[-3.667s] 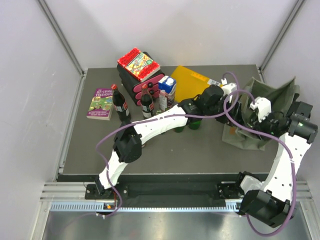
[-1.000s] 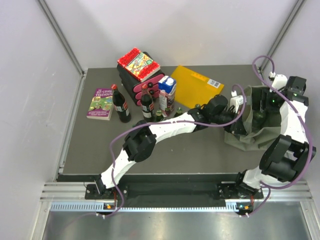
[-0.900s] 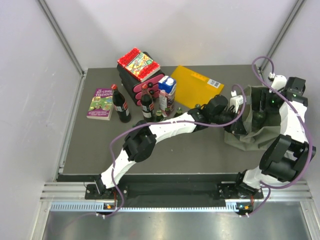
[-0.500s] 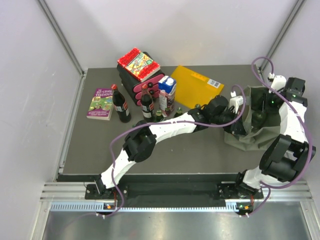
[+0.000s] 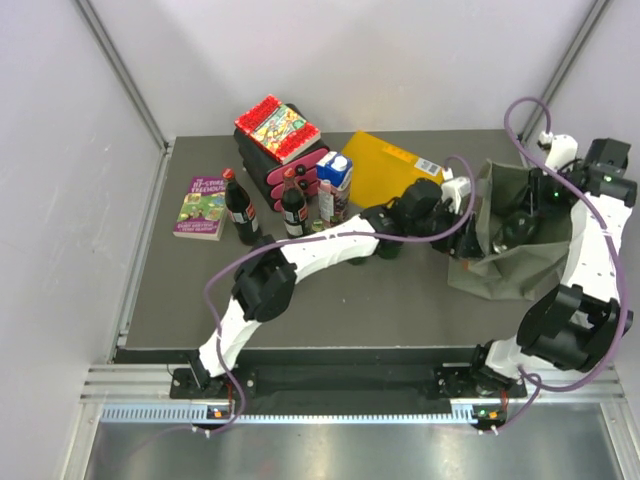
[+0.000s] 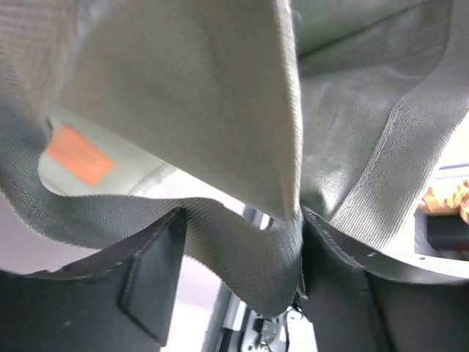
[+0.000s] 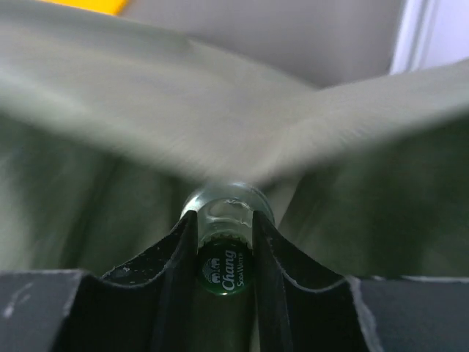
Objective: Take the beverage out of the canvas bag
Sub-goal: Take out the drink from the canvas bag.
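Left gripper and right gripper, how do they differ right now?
The left gripper is open, with cloth of the canvas bag lying slack between its fingers; the right gripper is shut on a green-capped bottle. The left is at the bag's edge; the right is down among its folds. Both are at the bag.

The dark grey bench (image 5: pixel 200 290) carries a purple-and-green book (image 5: pixel 200 207) lying flat at its left. A cola bottle (image 5: pixel 241 212) stands just beside it, with a second cola bottle (image 5: pixel 292 208) nearby. Behind them is a black-and-pink stack (image 5: pixel 292 168), and a blue-and-white carton (image 5: pixel 337 172) is just to its right. A yellow-orange folder (image 5: pixel 385 172) lies flat toward the back. The olive canvas bag (image 5: pixel 520 268) slumps at the right.
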Tool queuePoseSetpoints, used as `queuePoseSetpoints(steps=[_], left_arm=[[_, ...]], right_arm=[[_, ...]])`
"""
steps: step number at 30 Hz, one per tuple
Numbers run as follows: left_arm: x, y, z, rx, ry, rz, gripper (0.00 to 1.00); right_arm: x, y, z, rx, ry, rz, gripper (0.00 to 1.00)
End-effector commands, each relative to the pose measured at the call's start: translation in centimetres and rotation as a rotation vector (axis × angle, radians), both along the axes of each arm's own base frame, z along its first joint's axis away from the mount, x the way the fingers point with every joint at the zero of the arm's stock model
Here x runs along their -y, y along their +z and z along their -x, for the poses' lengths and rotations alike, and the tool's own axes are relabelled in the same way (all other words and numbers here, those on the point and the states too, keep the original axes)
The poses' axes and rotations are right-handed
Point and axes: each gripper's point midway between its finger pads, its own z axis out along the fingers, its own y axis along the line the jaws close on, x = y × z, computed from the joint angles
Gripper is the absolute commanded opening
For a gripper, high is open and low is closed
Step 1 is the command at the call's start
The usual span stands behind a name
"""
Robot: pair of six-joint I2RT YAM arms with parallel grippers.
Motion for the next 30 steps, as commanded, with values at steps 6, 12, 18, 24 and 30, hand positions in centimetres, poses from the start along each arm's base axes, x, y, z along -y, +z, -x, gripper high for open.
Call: queuePoseSetpoints(steps=[6,12,18,24,30], left_arm=[[-5.7,10.0,-4.2,0.272,0.14,0.093,0.8],[-7.6,13.6,-3.5,0.39,0.14,0.132,0.99],[-9.1,16.1,-3.5,0.493,0.161,0.156,0.99],[-11.7,19.4,-3.3,0.645,0.187,0.18,0.99],[-14.2,21.2,-2.9,0.743,0.203,0.19,0.99]], right_arm=[[-3.2,17.0,1.5,0.4,0.241,0.194,0.0],[-4.9,21.3,2.2,0.482,0.285,0.176,0.0],[-6.4,25.0,2.8,0.577,0.318,0.158,0.0],[-8.2,29.0,3.9,0.695,0.376,0.169,0.0],[-10.4,30.8,5.1,0.755,0.432,0.099,0.0]])
